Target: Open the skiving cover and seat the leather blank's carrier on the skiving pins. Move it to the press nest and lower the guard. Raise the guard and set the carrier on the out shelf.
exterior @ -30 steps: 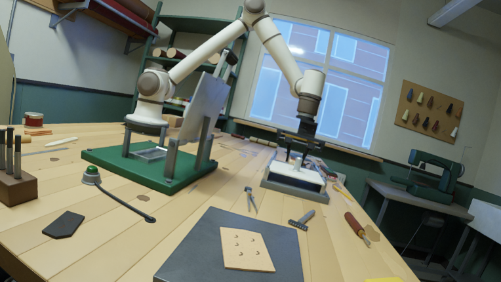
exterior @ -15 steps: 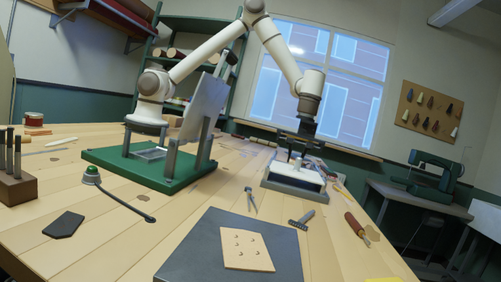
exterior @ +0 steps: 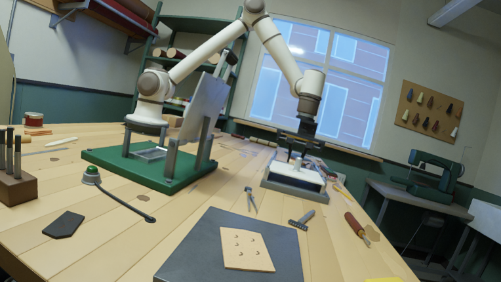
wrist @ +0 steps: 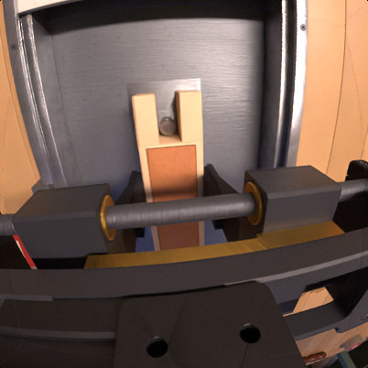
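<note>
The carrier (wrist: 170, 151), a pale wooden strip with a brown leather blank set in it, has its forked end around a small metal pin (wrist: 166, 125) on a grey plate. I have my gripper (wrist: 173, 192) closed on the carrier's sides, over the skiving station (exterior: 296, 177) at the right of the bench. A white cover with an upright grey knob (exterior: 297, 163) lies across that station. The press (exterior: 150, 157) stands on a green base to the left, its grey guard (exterior: 205, 105) tilted up.
A dark mat (exterior: 231, 245) with a tan leather piece (exterior: 247, 249) lies at the bench's near edge. Dividers (exterior: 251, 198), a small hammer (exterior: 302, 220) and an awl (exterior: 356, 227) lie near the station. A green button (exterior: 92, 174) trails a cable rightward.
</note>
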Controlling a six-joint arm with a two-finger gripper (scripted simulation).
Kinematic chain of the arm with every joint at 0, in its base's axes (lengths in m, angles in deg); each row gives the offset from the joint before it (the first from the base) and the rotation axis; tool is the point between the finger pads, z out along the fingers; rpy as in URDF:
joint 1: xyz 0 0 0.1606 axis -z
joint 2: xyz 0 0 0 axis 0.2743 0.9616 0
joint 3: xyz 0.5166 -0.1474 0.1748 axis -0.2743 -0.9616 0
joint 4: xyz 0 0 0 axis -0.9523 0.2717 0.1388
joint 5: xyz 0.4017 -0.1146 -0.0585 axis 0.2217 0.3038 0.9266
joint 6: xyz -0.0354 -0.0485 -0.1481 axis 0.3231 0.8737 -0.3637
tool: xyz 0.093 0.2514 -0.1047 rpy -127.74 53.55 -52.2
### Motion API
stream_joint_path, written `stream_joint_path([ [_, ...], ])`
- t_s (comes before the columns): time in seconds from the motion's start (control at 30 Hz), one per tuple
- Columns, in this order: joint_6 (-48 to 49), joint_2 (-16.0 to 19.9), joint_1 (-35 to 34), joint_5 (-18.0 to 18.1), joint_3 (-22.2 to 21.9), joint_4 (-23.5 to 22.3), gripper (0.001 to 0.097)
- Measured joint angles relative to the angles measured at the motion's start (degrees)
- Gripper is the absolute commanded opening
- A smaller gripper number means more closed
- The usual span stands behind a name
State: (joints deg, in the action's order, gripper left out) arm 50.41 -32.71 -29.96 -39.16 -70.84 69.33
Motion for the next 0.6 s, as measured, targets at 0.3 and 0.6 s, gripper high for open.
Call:
stream_joint_path([
  [0.3,0.00,-1.05,0.00,1.57,0.49,0.00,0.0048],
  [0.6,0.00,-2.53,0.00,4.30,1.19,-0.14,0.0048],
])
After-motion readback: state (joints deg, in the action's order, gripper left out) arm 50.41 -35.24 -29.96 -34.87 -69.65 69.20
